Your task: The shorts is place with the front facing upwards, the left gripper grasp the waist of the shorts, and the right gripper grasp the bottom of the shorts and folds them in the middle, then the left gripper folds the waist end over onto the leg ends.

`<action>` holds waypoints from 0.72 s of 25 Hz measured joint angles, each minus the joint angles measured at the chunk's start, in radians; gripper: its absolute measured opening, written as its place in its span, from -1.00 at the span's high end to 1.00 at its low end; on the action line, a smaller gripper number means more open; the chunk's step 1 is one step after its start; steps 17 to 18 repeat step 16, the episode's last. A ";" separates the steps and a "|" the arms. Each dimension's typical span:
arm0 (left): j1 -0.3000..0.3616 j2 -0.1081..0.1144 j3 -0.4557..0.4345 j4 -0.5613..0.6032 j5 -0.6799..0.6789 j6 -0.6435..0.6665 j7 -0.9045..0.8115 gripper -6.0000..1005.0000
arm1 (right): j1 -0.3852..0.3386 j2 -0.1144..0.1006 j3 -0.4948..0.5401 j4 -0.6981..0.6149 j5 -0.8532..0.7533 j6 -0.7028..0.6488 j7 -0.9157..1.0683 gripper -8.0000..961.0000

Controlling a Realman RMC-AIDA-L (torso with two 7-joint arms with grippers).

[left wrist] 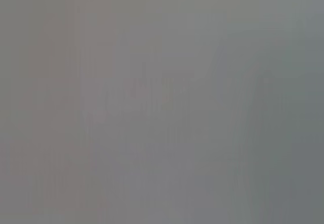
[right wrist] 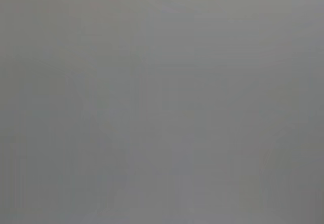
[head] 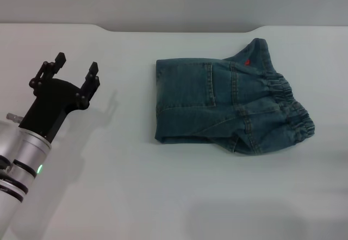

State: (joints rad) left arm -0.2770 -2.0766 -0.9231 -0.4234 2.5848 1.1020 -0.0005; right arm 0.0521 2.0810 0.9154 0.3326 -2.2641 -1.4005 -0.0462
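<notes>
White table point(head: 136, 196) w/ folded shorts point(head: 228, 107)

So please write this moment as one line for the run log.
left gripper: open, above table, away from shorts | right gripper: not in view | shorts: folded, waist on robot's right

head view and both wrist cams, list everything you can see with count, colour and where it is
denim shorts: one, blue, folded into a compact bundle, lying right of centre on the table
waist: one puckered elastic band, darker blue, at the bundle's right edge
red mark: one, small, on the denim near the bundle's far edge
table: one, white, fills the head view
wrist views: both show only flat grey, nothing to tell apart
left gripper: one, black, on a silver arm with a green light, open, at the left, apart from the shorts
right gripper: not in view
</notes>
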 joint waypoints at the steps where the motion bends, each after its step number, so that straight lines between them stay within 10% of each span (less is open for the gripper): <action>1: -0.002 0.000 0.000 0.004 0.000 -0.003 0.002 0.03 | 0.000 0.000 0.001 -0.002 0.001 0.000 0.001 0.31; 12: 0.008 0.002 0.004 0.010 -0.002 -0.015 0.001 -0.63 | 0.008 0.000 0.003 -0.025 0.002 -0.004 0.000 -0.39; 18: 0.007 0.002 0.005 0.011 -0.002 -0.015 0.000 -0.69 | 0.008 0.000 0.004 -0.026 0.002 -0.022 0.001 -0.39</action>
